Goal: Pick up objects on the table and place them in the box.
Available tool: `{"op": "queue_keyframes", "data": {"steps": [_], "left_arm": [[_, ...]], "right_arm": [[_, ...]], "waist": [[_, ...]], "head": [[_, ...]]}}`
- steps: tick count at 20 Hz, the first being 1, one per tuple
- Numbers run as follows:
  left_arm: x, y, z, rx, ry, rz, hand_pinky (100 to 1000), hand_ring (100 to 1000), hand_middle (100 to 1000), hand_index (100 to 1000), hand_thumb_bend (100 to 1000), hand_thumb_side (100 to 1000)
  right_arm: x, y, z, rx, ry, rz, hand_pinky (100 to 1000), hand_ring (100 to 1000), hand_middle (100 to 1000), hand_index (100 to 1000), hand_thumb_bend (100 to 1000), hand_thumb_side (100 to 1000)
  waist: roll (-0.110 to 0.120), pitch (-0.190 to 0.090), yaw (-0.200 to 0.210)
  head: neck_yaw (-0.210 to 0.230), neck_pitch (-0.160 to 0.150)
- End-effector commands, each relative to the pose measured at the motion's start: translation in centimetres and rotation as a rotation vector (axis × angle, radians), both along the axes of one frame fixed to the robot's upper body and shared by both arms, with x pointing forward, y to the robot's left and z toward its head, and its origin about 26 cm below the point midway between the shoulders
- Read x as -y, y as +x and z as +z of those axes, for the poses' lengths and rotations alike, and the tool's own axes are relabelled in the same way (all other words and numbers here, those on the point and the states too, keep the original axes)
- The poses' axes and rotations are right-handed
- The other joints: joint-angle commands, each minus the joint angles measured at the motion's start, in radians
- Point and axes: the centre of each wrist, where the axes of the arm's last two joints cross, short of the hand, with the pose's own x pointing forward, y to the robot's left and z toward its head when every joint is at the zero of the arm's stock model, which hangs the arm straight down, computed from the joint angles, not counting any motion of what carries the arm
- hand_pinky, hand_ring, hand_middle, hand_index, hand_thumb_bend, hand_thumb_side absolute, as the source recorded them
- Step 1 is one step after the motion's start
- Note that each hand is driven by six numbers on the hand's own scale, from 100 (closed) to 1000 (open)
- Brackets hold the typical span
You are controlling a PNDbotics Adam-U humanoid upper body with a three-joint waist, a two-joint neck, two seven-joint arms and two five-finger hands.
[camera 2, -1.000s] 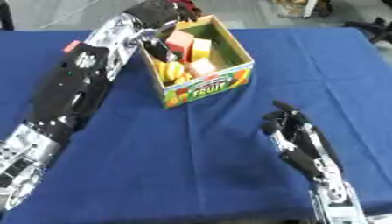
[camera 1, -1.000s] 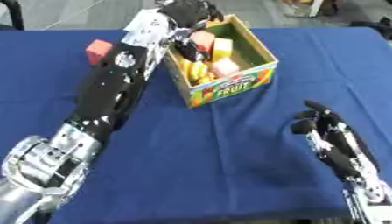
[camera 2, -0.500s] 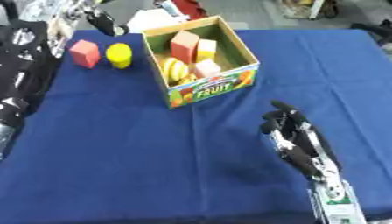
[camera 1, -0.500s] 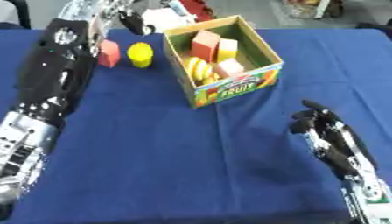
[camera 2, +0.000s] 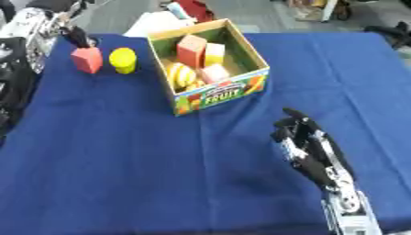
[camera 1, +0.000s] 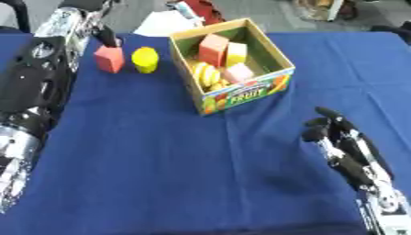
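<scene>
Nearest thing is the right robot hand (camera 1: pixel 341 140), sitting idle at the near right over the blue table (camera 1: pixel 160 160), fingers relaxed and a bit spread, holding nothing. The whole near half of the table is bare cloth, so there's loads of open room between that hand and everything else.

Further back, about mid-table, there's one cardboard box (camera 1: pixel 241 94) with fruit print on its near wall, turned a little askew. Inside I count roughly four pieces: a yellow striped one (camera 1: pixel 205 74), a pink block (camera 1: pixel 238 72), a pale yellow block (camera 1: pixel 236 51) and a taller red block (camera 1: pixel 212 48). They fill most of the floor but there's still some gap at the far right corner.

Left of the box, two things are still out on the table: a yellow cylinder (camera 1: pixel 145 59) and, just beside it on its left, a red cube (camera 1: pixel 109 58). The cylinder sits close to the box wall, the cube further off.

The left arm runs along the left edge, and the left robot hand (camera 2: pixel 78 36) is at the far left, dark fingers pointing down right at the top of the red cube. It's not actually gripping it. The table's far edge is close behind.
</scene>
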Motion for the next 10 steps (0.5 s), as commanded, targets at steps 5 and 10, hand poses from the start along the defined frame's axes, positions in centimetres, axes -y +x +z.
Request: {"op": "queue_keyframes", "data": {"steps": [5,10], "left_arm": [[-1.9,-0.2,-0.1,0.011,-0.03,0.126,770,701,784,933,414,281],[-2.4,-0.3,-1.3,-0.01,-0.038,0.217,760,692,791,937,406,369]], "right_arm": [[0.4,0.2,0.7,0.022,-0.008,-0.007,647,634,656,896,100,400],[0.4,0.2,0.7,0.022,-0.005,-0.009,647,634,656,896,100,400]], "waist": [[-0.003,-0.012,-0.005],[-0.005,-0.011,-0.006]], "head": [[0.0,-0.007],[0.001,-0.005]]}}
